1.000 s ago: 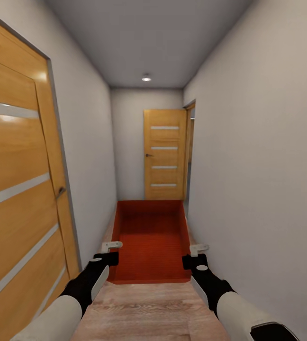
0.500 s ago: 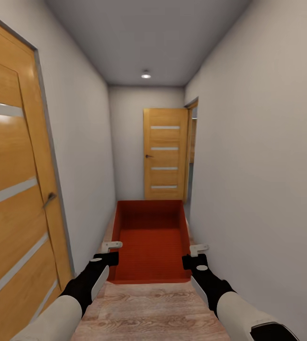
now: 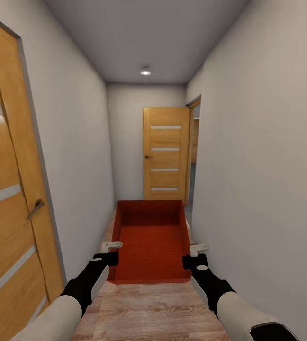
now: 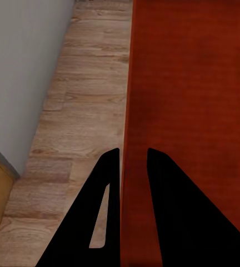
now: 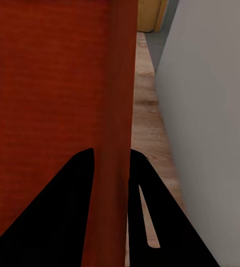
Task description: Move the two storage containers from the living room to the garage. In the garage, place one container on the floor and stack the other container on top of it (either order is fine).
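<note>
No writing shows anywhere. The left gripper (image 3: 112, 251) pinches the left wall of the storage container (image 3: 148, 244), held above the wood floor (image 3: 148, 308) in a hallway; the right gripper (image 3: 197, 253) clamps its right wall. A far orange door (image 3: 165, 154) stands open.

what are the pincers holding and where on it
One storage container, carried between both arms: the left pincer is shut on its left side wall, the right pincer on its right side wall.
</note>
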### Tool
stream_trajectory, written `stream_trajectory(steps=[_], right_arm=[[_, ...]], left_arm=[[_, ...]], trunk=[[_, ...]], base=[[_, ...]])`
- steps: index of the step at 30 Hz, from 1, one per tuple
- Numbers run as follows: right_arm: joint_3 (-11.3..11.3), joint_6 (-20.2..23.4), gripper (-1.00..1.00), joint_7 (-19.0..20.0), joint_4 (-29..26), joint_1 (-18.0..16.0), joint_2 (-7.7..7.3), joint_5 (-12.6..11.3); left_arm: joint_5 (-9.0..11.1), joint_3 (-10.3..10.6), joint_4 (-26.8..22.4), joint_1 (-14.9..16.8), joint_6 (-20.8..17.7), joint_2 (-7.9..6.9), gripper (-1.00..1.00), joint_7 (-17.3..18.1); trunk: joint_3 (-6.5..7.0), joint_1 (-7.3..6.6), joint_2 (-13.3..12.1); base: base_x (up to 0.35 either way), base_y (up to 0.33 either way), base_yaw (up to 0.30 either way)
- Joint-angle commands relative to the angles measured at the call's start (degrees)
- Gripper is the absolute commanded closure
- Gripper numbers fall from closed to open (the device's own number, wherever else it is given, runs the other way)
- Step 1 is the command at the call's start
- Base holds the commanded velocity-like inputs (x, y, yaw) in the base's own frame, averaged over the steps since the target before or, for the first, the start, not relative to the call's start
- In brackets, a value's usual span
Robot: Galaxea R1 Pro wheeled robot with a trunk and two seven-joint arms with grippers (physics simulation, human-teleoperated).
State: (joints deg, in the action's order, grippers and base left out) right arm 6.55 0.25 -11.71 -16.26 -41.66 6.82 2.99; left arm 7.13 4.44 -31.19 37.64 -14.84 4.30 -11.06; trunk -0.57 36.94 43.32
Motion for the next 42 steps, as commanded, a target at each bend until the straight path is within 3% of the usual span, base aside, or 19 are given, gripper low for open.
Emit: stream_trajectory(steps=[1,42], right_arm=[[-0.22,0.01,1.0,-0.42,0.18,0.0,-0.49,0.0],[-0.22,0.01,1.0,-0.42,0.18,0.0,-0.57,0.0]], left_arm=[[-1.07,-1.3,-0.25,0.06,1.11,-0.17,1.0,-0.89],[-1.07,-1.29,-0.19,0.06,1.12,-0.17,1.0,-0.89]], trunk=[[-0.06,0.05,0.05],[-0.06,0.05,0.05]], base=[[0.325,0.0,0.0],[0.325,0.0,0.0]])
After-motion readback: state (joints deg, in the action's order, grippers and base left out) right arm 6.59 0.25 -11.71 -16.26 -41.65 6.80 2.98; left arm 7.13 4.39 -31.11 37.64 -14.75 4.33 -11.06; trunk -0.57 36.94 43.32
